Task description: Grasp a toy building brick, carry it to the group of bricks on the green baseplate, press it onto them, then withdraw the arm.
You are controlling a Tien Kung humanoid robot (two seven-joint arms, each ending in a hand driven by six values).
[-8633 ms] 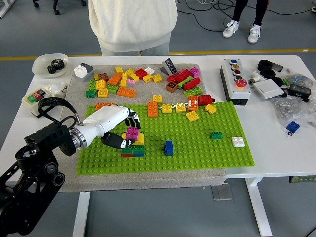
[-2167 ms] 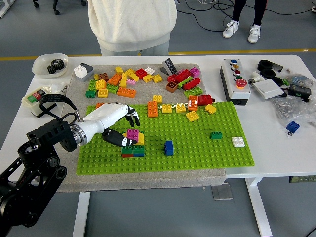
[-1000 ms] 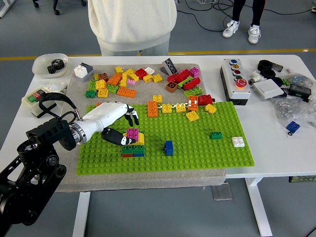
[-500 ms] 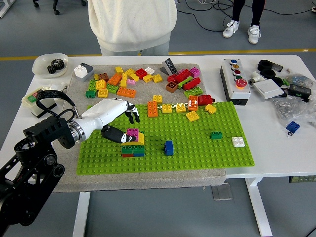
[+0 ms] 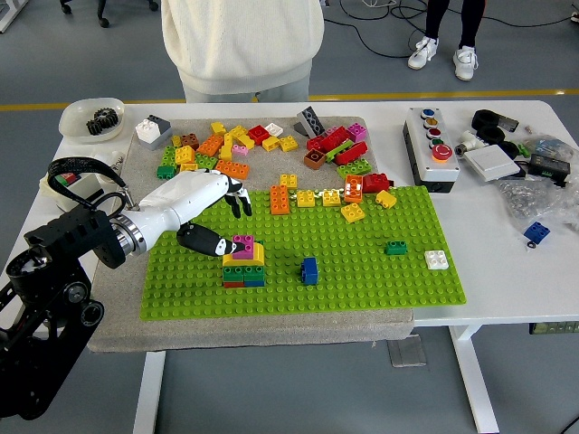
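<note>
left hand | fingers loose, holds nothing | thumb by pink brick on stack

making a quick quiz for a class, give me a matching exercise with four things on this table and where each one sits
Things:
1. pink brick
2. blue brick
3. white brick
4. gears

Places:
A. in the bowl at the far left corner
B. near the baseplate's right edge
C. on top of the stack, beside the left hand
D. alone on the baseplate, just right of the stack

Pairs: 1-C, 2-D, 3-B, 4-A
</note>
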